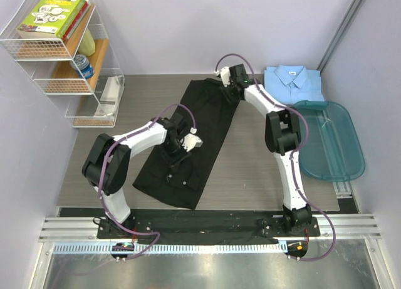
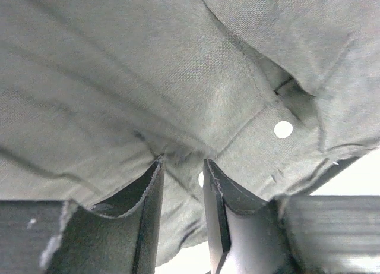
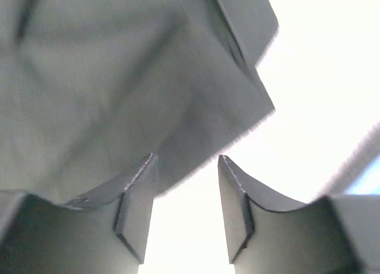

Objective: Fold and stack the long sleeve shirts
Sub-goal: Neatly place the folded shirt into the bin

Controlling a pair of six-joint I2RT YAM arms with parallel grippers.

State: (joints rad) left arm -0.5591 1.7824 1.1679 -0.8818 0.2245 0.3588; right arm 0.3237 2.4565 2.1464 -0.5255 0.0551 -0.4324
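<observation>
The black long sleeve shirt [image 1: 194, 129] lies stretched out diagonally across the table. My left gripper [image 1: 176, 153] is down on its middle. In the left wrist view the left gripper [image 2: 181, 164] stands narrow, with nothing pinched between its fingertips, near a pale button [image 2: 283, 129]. My right gripper [image 1: 228, 91] is at the shirt's far right corner. In the right wrist view this gripper [image 3: 185, 158] is open, the cloth's edge [image 3: 178, 107] just past its tips and nothing between them. The light blue shirt [image 1: 293, 82] lies folded at the back right.
A teal plastic tub [image 1: 332, 141] sits at the right edge, just in front of the blue shirt. A white wire shelf [image 1: 69, 57] with books and a can stands at the back left. Walls close in on both sides.
</observation>
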